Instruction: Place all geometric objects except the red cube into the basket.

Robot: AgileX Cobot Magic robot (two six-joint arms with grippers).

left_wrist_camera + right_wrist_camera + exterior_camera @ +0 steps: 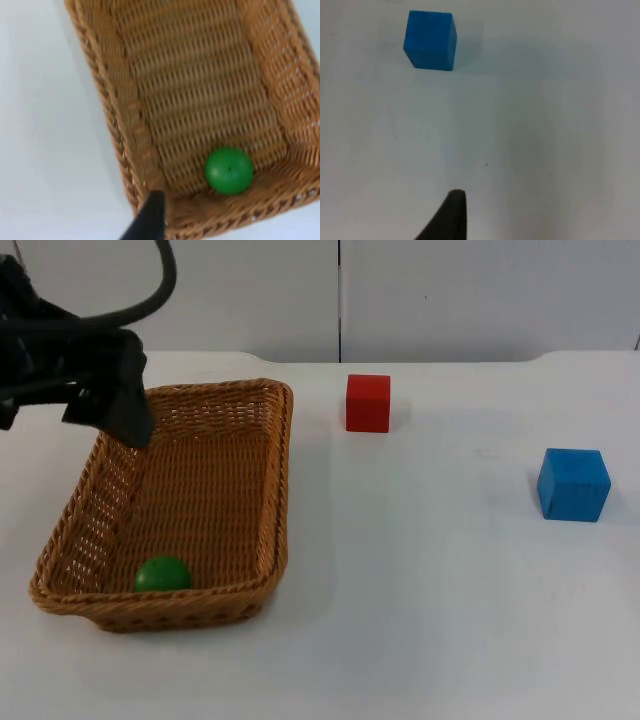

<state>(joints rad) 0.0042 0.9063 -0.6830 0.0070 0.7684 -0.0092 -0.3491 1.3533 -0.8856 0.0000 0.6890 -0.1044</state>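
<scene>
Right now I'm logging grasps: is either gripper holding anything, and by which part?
Nothing is held: green ball lies loose in the basket, blue cube stands alone on the table.

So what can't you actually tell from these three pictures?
- Left gripper, top view: it hangs over the far end of the basket, but its dark body hides whether its fingers are open.
- Right gripper, right wrist view: one black fingertip rises from the picture's edge over the table; the rest is cut off.
- Green ball, top view: the basket's near wall hides its lower part.
- Blue cube and red cube: their back faces are turned away.
</scene>
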